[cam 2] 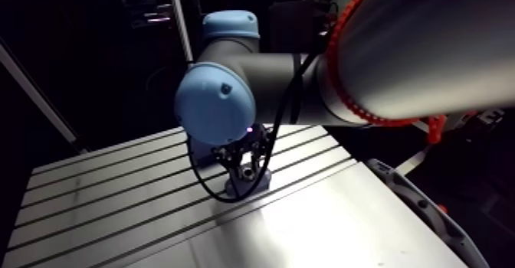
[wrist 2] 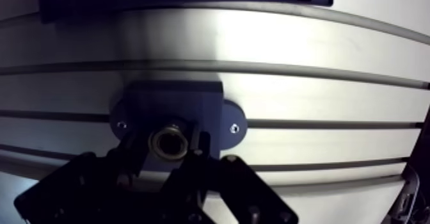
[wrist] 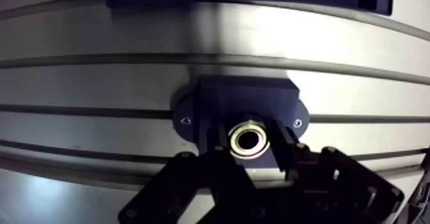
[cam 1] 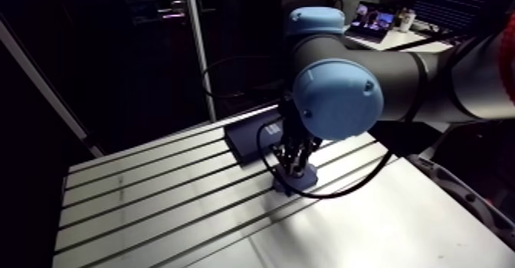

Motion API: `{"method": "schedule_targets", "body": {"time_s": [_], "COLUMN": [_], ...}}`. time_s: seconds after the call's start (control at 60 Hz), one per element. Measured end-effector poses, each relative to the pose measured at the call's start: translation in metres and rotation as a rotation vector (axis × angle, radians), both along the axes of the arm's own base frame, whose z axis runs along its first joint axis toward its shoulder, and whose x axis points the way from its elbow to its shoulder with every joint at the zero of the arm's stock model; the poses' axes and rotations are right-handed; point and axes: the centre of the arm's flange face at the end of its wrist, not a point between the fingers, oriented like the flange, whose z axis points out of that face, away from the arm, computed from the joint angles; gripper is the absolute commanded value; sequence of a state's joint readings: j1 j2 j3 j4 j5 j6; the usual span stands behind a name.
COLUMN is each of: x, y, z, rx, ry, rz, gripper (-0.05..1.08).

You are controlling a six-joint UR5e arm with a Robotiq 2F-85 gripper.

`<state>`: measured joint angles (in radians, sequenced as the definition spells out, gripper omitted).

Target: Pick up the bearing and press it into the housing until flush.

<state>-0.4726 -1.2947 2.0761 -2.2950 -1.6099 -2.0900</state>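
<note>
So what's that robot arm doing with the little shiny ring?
The robot's gripper holds the bearing, a small metal ring, between its two fingers, right at the hole in the dark housing. The housing sits on the slotted table. Whether the ring is already pressed in flush cannot be told from these pictures.
</note>
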Motion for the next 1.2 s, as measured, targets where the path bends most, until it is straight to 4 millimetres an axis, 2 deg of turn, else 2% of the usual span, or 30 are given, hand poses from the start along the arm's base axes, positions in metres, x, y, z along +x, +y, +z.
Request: {"method": "schedule_targets", "body": {"time_s": [1.2], "x": [0.0009], "y": [0.0019], "z": [-0.0033], "rx": [-0.001], "ry": [-0.002], "rz": [-0.003], "gripper": [0.6]}}
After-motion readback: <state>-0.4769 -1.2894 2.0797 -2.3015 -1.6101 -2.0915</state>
